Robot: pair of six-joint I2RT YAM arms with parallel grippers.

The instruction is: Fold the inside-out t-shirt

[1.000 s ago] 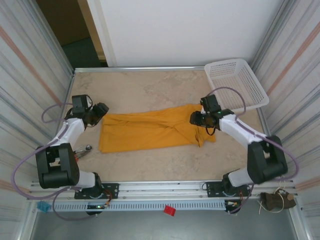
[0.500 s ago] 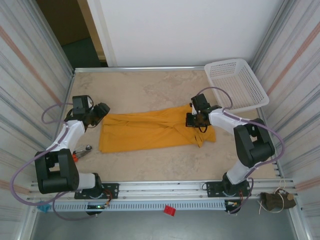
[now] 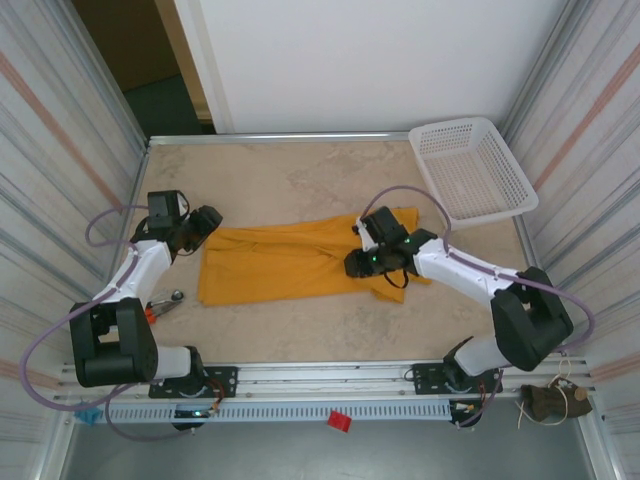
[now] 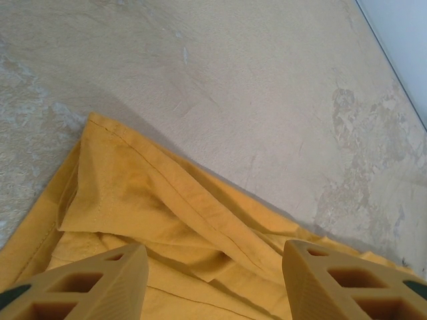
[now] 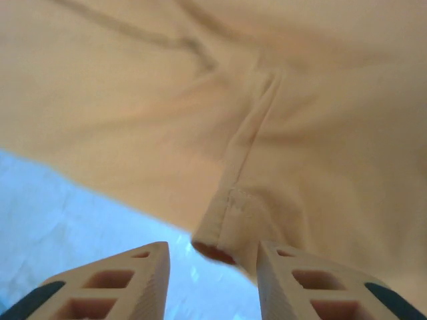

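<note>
The inside-out t-shirt [image 3: 280,262] lies flat across the table's middle, mustard yellow and plain, bunched at its right end. My left gripper [image 3: 205,222] is open at the shirt's far left corner. In the left wrist view its fingers [image 4: 100,283] stand wide apart above the wrinkled cloth [image 4: 167,220]. My right gripper [image 3: 352,265] hovers over the shirt's right part near its front edge. In the right wrist view that gripper [image 5: 212,273] is open, with a folded hem [image 5: 230,220] of the shirt lying between its tips, and neither tip presses it.
A white plastic basket [image 3: 470,170] stands at the back right corner. A small metal tool with an orange handle [image 3: 165,300] lies near the left arm. Bare table [image 3: 300,180] stretches behind the shirt, and metal walls close both sides.
My right gripper has swung left and toward the near edge, from the shirt's right end to over its front right part. The left arm has stayed in place.
</note>
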